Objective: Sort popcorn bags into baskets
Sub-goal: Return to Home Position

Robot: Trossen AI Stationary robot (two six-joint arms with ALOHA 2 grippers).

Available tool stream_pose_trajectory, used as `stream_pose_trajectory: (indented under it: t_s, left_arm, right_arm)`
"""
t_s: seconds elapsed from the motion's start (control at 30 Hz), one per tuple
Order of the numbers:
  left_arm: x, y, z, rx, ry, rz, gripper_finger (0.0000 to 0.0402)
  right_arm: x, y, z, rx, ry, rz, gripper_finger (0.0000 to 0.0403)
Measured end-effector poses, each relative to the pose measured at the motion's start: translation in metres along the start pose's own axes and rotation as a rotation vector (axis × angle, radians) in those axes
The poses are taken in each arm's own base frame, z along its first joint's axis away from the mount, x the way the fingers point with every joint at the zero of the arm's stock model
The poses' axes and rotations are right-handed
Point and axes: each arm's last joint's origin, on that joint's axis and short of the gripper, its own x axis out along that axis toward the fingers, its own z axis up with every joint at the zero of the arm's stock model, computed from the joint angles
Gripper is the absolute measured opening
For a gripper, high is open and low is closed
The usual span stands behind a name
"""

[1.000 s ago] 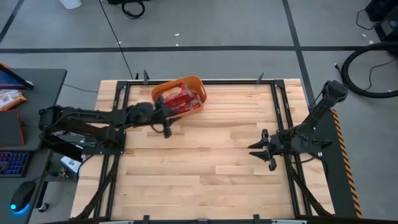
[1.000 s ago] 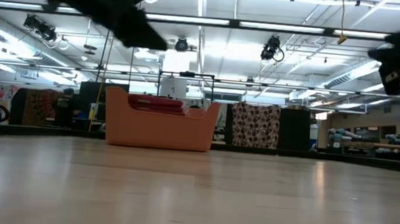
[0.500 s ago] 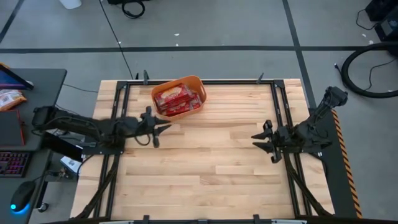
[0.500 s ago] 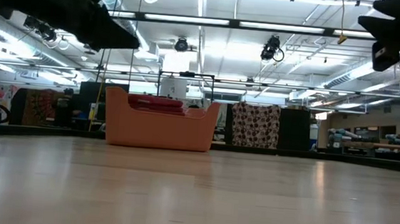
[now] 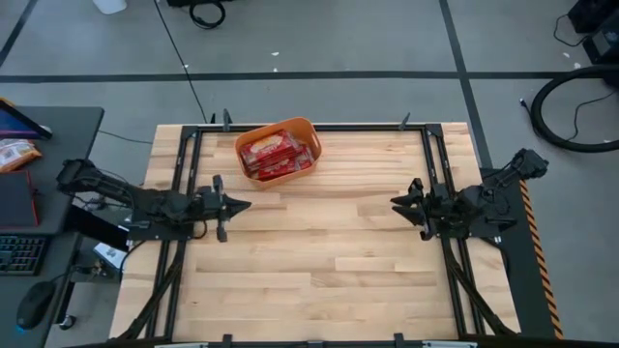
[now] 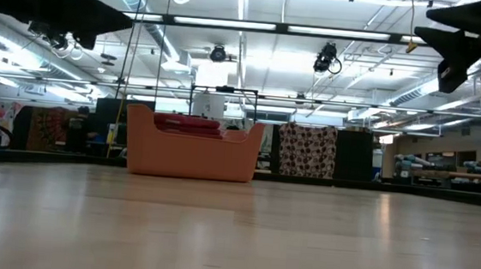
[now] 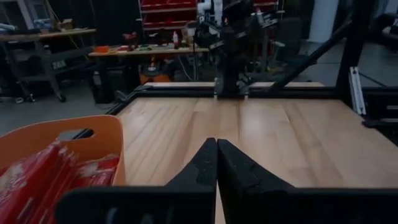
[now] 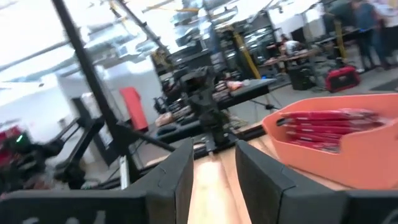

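Observation:
The orange basket (image 5: pixel 279 151) stands near the table's far edge, left of centre, and holds several red popcorn bags (image 5: pixel 274 155) lying flat inside it. In the low view the basket (image 6: pixel 192 144) shows the bags' red edges (image 6: pixel 188 124) above its rim. My left gripper (image 5: pixel 242 204) hovers at the left side of the table, shut, empty, nearer than the basket. My right gripper (image 5: pixel 397 204) hovers at the right side, its fingers a little apart, empty. The left wrist view shows the basket (image 7: pixel 59 140) beside the shut fingers (image 7: pixel 217 163).
Bare wooden tabletop (image 5: pixel 319 251) stretches between the two arms and toward the near edge. Black metal frame rails (image 5: pixel 437 164) run along the left and right sides. A desk with a keyboard and mouse (image 5: pixel 29 261) sits beyond the table's left edge.
My left gripper has drawn back from the basket toward the table's left and near side, and now points level to the right. My right arm has risen a little, and its gripper has shifted slightly toward the far side. The basket and bags have stayed put.

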Motion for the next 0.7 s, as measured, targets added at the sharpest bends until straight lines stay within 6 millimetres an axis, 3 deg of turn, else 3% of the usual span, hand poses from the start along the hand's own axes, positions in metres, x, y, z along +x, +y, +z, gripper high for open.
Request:
stream_pose_trajectory:
  t_s: [0.4, 0.7]
  left_arm:
    - [-0.031, -0.002, -0.022, -0.049, -0.045, -0.130, 0.0008]
    - [-0.040, 0.001, -0.021, -0.030, -0.078, -0.250, 0.0007]
  right_arm:
    - [-0.002, -0.010, 0.004, 0.012, -0.068, -0.212, 0.0110]
    - [-0.002, -0.011, 0.004, -0.037, -0.068, -0.247, 0.0109]
